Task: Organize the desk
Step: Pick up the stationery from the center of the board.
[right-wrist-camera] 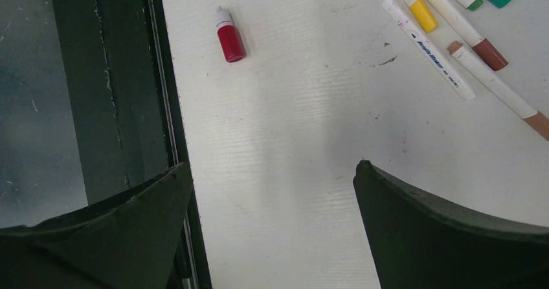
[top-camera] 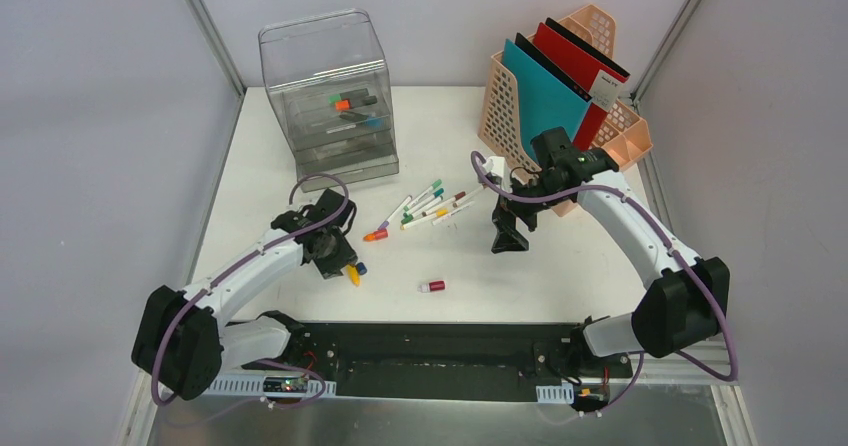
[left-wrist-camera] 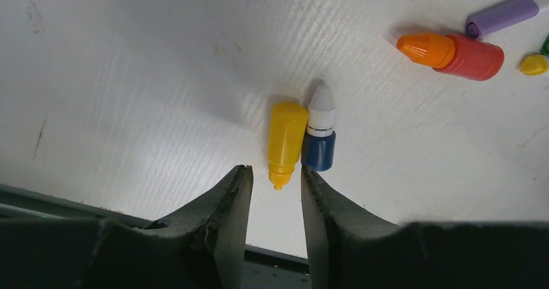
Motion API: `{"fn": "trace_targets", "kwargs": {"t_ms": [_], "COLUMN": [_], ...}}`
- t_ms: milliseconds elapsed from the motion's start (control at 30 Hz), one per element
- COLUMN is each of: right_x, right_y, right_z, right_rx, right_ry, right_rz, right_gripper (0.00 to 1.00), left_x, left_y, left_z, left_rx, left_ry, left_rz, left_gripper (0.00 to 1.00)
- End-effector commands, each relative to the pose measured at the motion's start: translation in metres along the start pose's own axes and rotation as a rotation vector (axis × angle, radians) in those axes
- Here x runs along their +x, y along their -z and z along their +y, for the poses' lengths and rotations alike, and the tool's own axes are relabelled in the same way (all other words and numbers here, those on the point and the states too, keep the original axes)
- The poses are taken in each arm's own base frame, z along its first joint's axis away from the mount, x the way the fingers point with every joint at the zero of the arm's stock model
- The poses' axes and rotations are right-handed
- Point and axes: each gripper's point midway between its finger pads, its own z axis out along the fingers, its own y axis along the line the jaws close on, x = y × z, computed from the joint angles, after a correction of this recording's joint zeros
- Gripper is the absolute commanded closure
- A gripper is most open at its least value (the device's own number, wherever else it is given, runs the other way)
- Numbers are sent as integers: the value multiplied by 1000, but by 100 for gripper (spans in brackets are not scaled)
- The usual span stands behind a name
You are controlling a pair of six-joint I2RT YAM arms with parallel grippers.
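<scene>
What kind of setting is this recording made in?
Probably a lab robot cell staged as an office workspace: plain grey panels enclose a white desk holding a clear drawer unit, a file rack and loose markers.

The desk (left-wrist-camera: 129, 75) is matt white, finely grained, with a few dark scuffs. The yellow bottle (left-wrist-camera: 285, 137) looks like smooth, faintly glossy plastic. Far left, the drawer box (top-camera: 325, 96) is clear plastic; far right, the file rack (top-camera: 500, 106) is peach plastic lattice.
</scene>
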Motion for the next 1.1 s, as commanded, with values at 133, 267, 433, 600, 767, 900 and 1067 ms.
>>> {"fn": "trace_targets", "kwargs": {"t_ms": [133,267,433,600,767,900,1067], "right_x": [-6,-6,-5,-5,-6,-5,-6], "right_y": [0,0,0,0,1,1,1], "right_z": [0,-1,0,0,0,0,0], "right_rx": [-5,-3,-5,-4,-3,-3,-2], "right_ry": [48,48,47,48,50,50,53], "right_rz": [-9,-6,-5,-3,-4,-2,-3], "right_gripper": [1,1,1,1,1,1,1], "left_x": [2,4,5,9,12,12,10], "left_y": [-16,-22,-29,-39,-46,-46,-44], "left_z": [-12,-13,-9,-1,6,6,6], "left_rx": [9,4,-13,-47,-78,-81,-78], "left_ry": [-16,-32,-34,-42,-47,-57,-72], "left_rz": [7,22,16,26,33,31,27], "left_gripper": [63,62,63,65,67,83,94]}}
